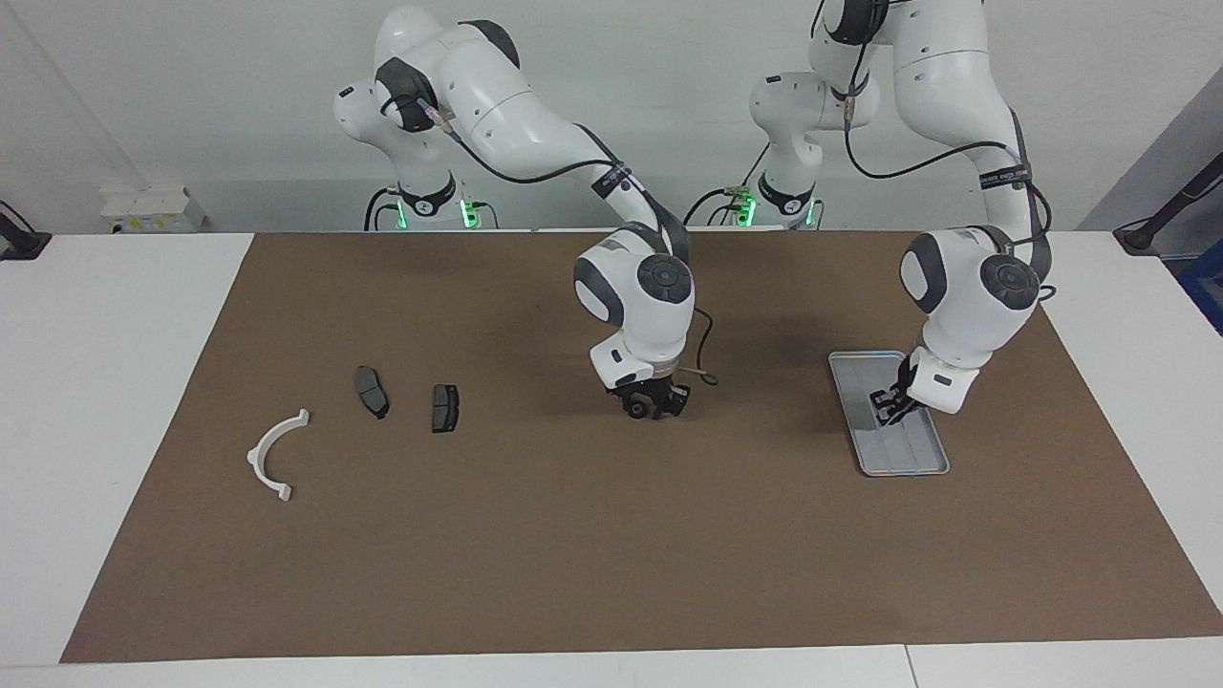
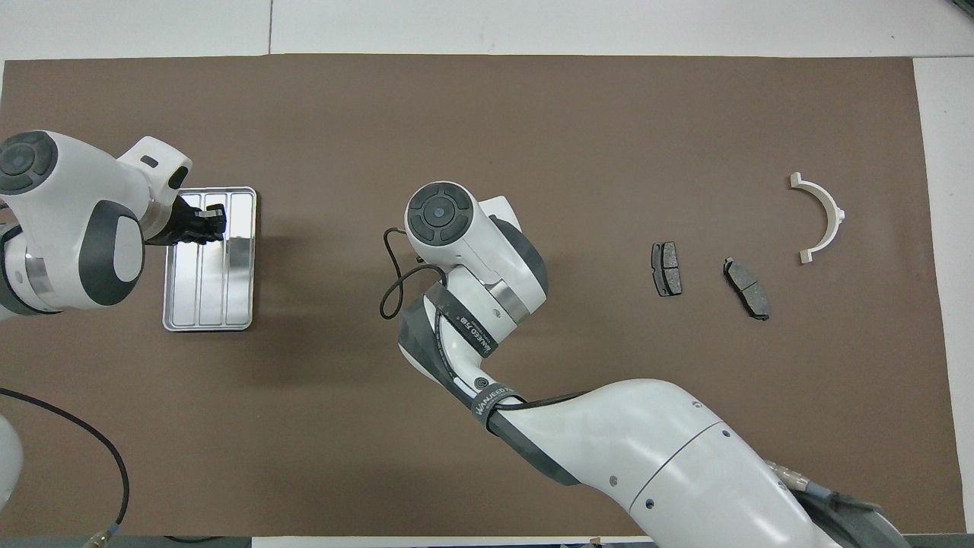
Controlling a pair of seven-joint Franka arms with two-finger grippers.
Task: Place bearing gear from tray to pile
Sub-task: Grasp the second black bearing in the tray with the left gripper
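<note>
Facing view
Left gripper (image 1: 890, 405): low over the tray (image 1: 912, 462), toward the end of it farther from the robots; the dark fingers point down into it, and whether they are apart or together cannot be told.
Right gripper (image 1: 654, 401): low over the bare brown mat (image 1: 592, 554) near the middle of the worktop (image 1: 96, 401), between tray and pile; its finger spacing cannot be told either.
Tray: flat on the mat toward the left arm's end of the worktop; the grooved floor that shows is bare.
Bearing gear: cannot be made out; the left gripper hides part of the tray floor.
Pile: two brake pads (image 1: 371, 392) (image 1: 445, 408) and a white bracket (image 1: 275, 455) lie on the mat toward the right arm's end, each apart from the others, with the bracket farthest from the robots.

Overhead view
Left gripper (image 2: 202, 226): over the half of the tray (image 2: 207, 326) farther from the robots, reaching in from the left arm's end of the worktop.
Right gripper: hidden under the right arm's own wrist.
Brake pads (image 2: 666, 268) (image 2: 747, 288): side by side and not touching, well apart from the tray.
Bracket (image 2: 820, 217): beside the pads, curved, its open side turned toward the left arm's end.
Mat (image 2: 487, 114): covers most of the worktop.
</note>
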